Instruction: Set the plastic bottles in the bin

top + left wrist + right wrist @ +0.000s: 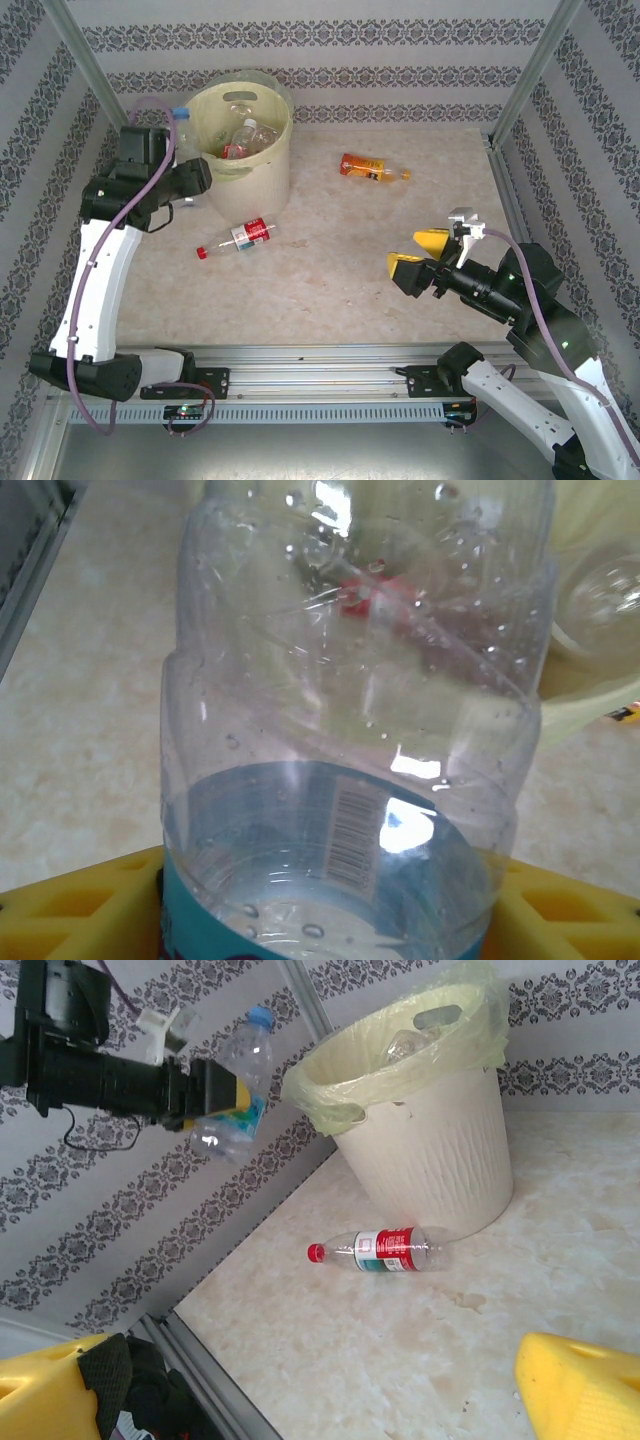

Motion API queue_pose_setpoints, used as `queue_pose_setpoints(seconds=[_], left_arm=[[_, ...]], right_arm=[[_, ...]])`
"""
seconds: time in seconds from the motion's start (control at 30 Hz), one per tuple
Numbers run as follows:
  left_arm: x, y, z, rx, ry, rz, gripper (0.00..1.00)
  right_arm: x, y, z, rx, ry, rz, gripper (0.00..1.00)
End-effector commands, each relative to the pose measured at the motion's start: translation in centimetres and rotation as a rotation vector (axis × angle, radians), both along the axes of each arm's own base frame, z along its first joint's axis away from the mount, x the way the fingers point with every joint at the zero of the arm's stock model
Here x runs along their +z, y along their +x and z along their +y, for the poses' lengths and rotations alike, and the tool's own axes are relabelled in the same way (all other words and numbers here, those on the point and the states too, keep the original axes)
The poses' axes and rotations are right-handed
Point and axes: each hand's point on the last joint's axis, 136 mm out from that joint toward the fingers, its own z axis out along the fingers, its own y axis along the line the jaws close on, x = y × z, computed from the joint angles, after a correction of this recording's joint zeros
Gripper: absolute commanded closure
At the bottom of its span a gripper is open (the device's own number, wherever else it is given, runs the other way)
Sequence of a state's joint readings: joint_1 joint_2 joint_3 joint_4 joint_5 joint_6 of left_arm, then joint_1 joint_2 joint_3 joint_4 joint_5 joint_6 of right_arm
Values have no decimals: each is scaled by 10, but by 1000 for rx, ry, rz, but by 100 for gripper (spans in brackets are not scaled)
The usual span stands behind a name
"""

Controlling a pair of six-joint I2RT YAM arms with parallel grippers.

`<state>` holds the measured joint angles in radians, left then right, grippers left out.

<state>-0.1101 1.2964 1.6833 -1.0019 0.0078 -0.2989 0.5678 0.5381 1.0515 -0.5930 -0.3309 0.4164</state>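
From above, the left hand (193, 177) clasps a cap-up blue-capped bottle (182, 132) at the bin's (262, 175) 9 o'clock rim, with the right hand (416, 254) gaping wide well off at 4 o'clock; at the left wrist, yellow fingers (70, 910) hug its blue label; from the right wrist, a red-labelled bottle (385, 1248) lies crosswise on the counter (480, 1340) at the bin's 6 o'clock.

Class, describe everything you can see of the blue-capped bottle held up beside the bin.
The blue-capped bottle is clear, thin-looking plastic with a light-blue label band carrying a barcode around its lower part. Its wall is dented, with droplets clinging to it, and it looks empty. It is roughly upright, cap up and slightly tilted, lifted off the table just left of the bin and outside its rim. The left gripper clamps it at the label; nothing else touches it.
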Motion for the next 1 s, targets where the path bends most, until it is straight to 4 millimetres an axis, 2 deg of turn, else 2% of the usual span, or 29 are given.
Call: queue_pose_setpoints(seconds=[0.0, 0.23, 0.5, 0.73, 0.97], left_arm=[[38, 17, -7, -76, 33, -113, 35], [70, 55, -19, -116, 10, -189, 35], [80, 100, -30, -138, -17, -242, 35], [57, 133, -36, -147, -31, -192, 33], [27, 153, -37, -136, -37, -124, 31]], right_arm=[[17, -7, -1, 14, 29, -49, 2], [22, -10, -3, 15, 40, -60, 2], [25, -11, -4, 15, 49, -66, 2], [25, -11, -6, 5, 47, -65, 2], [26, -11, -5, 9, 50, -65, 2]])
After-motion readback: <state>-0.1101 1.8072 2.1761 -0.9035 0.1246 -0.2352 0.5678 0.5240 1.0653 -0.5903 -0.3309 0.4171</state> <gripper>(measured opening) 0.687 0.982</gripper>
